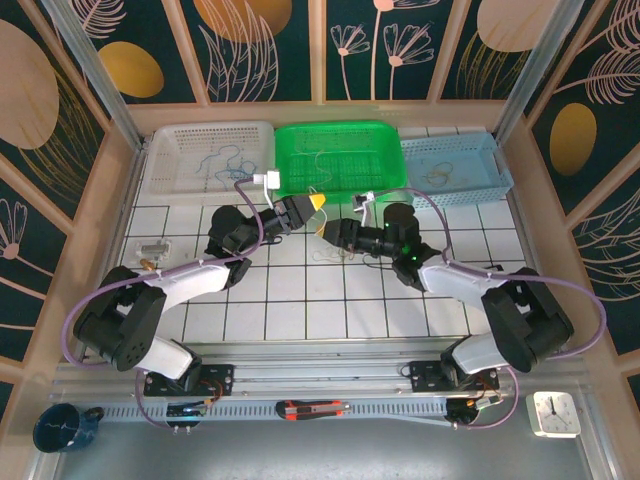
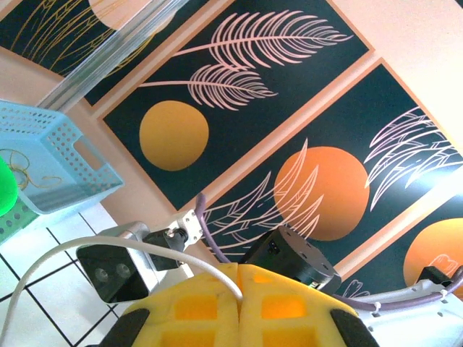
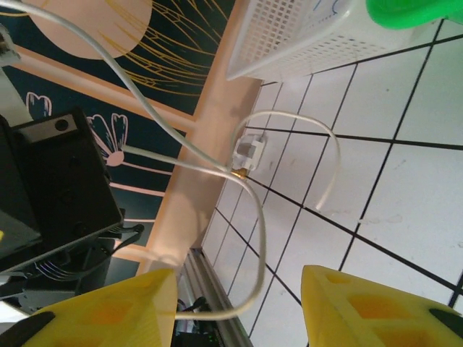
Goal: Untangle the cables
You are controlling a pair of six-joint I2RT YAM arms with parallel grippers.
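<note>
A white cable [image 3: 249, 152] is pinched in the closed left gripper [image 2: 239, 280]; the right gripper [image 3: 235, 293] is half open, nothing gripped.

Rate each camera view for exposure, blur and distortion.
Top external: even light, sharp, frame posts splayed by the wide lens. Left wrist: the pale wall is washed out, and the left gripper's yellow jaws look soft, shut on the white cable. Right wrist: the tiles glare, the cable is crisp, the right gripper's open jaws blur.
</note>
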